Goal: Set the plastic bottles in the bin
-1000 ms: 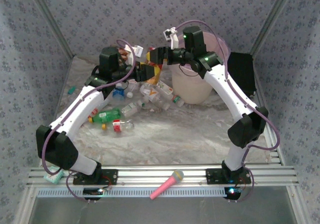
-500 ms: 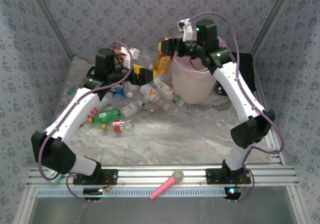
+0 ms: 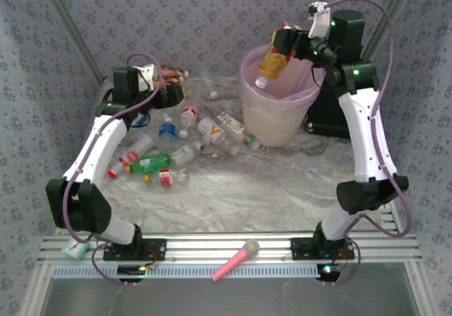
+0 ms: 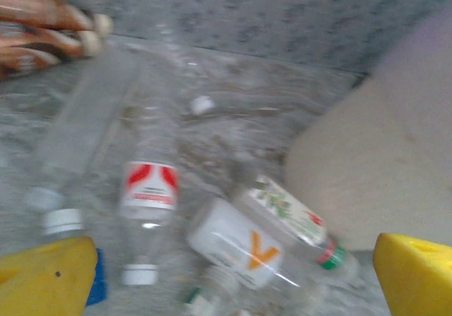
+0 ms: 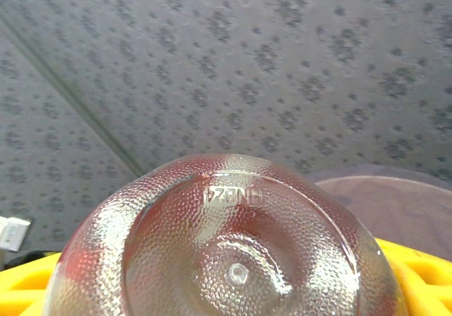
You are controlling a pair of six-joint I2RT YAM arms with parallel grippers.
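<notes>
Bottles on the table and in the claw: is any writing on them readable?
"V": large orange letter on the white label of a lying bottle.
Red-marked label on a clear bottle: print too blurred to read.
Green-and-red label on a third bottle: too blurred.
Embossed code under the held bottle in the right claw: too faint to read surely.

Overhead and close left-wrist views share the bin [image 3: 272,121].
</notes>
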